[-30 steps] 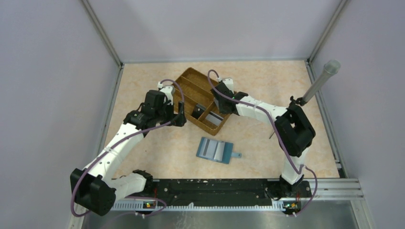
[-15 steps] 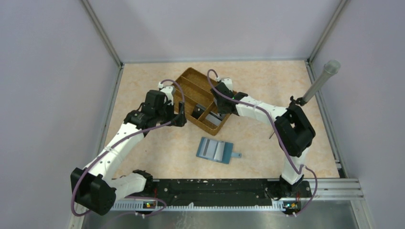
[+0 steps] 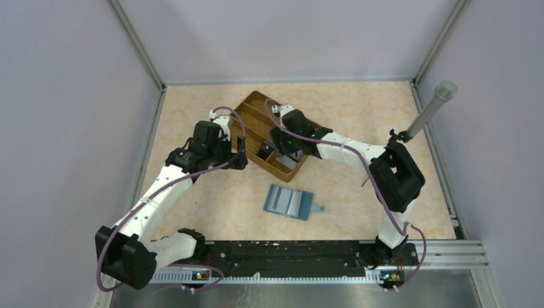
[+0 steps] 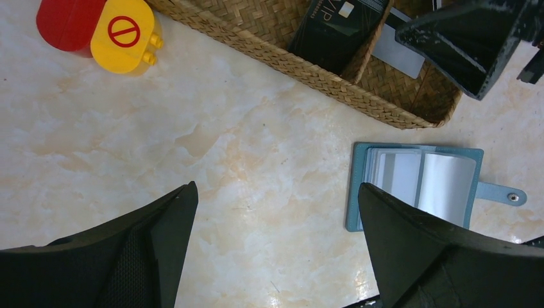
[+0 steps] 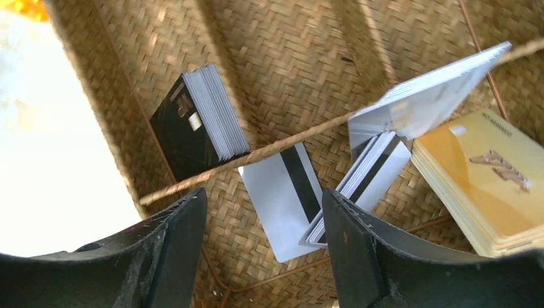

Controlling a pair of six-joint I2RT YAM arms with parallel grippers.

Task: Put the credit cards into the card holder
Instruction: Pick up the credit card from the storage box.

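1. Our right gripper (image 5: 263,215) hangs over the woven tray (image 5: 289,58), jaws spread, nothing between them.
2. Our left gripper (image 4: 277,192) is spread wide too and empty, above the table (image 4: 160,128) beside the tray.
3. Only the right wrist view lets us tell the cards (image 5: 282,205) apart: a black stack, white ones leaning, and a tan stack, all inside the tray.
4. The card holder (image 3: 290,201) lies open and flat on the table, nearer to us than the tray. Its long axis runs left to right, and its tab points right.
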